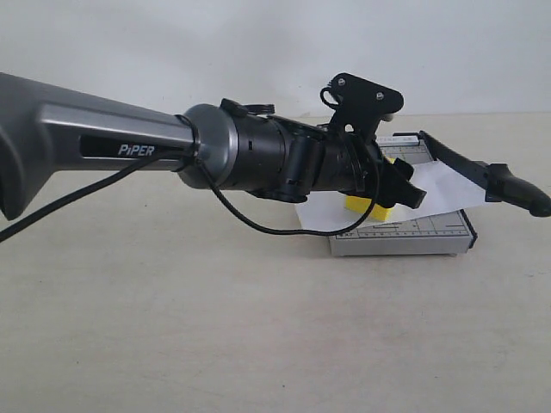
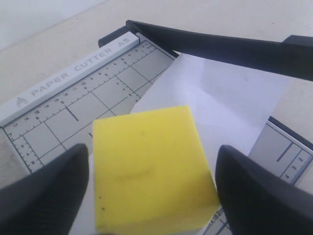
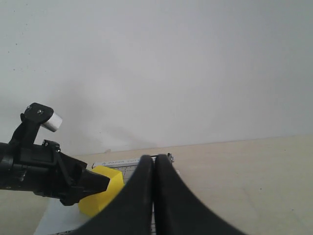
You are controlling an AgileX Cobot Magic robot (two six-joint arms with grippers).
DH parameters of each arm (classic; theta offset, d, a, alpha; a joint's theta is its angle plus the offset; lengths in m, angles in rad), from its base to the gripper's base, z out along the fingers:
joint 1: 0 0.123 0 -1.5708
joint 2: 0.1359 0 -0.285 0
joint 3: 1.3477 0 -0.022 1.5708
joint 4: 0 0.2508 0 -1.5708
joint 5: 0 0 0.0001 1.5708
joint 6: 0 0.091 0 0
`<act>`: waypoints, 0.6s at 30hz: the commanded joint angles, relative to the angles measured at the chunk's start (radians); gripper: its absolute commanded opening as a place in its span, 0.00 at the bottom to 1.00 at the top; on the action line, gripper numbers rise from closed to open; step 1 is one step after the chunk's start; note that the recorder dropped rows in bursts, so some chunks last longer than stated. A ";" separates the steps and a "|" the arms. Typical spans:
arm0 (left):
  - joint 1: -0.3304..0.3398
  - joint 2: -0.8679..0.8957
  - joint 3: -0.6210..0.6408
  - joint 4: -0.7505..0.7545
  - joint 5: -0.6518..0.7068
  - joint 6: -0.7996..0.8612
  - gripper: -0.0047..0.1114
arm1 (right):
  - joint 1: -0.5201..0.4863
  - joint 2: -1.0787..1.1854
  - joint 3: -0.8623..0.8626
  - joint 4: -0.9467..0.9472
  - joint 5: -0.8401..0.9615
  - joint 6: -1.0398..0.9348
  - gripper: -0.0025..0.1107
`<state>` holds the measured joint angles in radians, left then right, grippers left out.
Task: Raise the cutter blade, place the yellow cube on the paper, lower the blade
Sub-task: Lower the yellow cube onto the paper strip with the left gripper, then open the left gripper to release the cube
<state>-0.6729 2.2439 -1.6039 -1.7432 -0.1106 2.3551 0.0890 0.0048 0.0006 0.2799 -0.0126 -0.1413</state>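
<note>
Yellow cube (image 2: 149, 171) close inside left gripper (image 2: 152, 152)

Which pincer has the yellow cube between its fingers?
The left pincer: its open fingers stand either side of the yellow cube. The right pincer is shut on nothing, apart from the cube.

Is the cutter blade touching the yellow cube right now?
Apart. The left wrist view shows a bare stretch of paper between the yellow cube and the raised cutter blade.
</note>
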 commanded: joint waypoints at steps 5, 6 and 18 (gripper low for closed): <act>0.002 0.005 -0.008 -0.001 0.011 -0.006 0.64 | 0.001 -0.005 -0.001 -0.001 -0.004 0.001 0.02; 0.002 0.005 -0.008 -0.001 0.011 -0.006 0.64 | 0.001 -0.005 -0.001 -0.001 -0.004 0.001 0.02; 0.002 -0.150 0.024 -0.001 -0.033 -0.006 0.64 | 0.001 -0.005 -0.001 -0.001 -0.004 0.001 0.02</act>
<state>-0.6729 2.1675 -1.6007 -1.7432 -0.1177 2.3551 0.0890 0.0048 0.0006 0.2799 -0.0126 -0.1413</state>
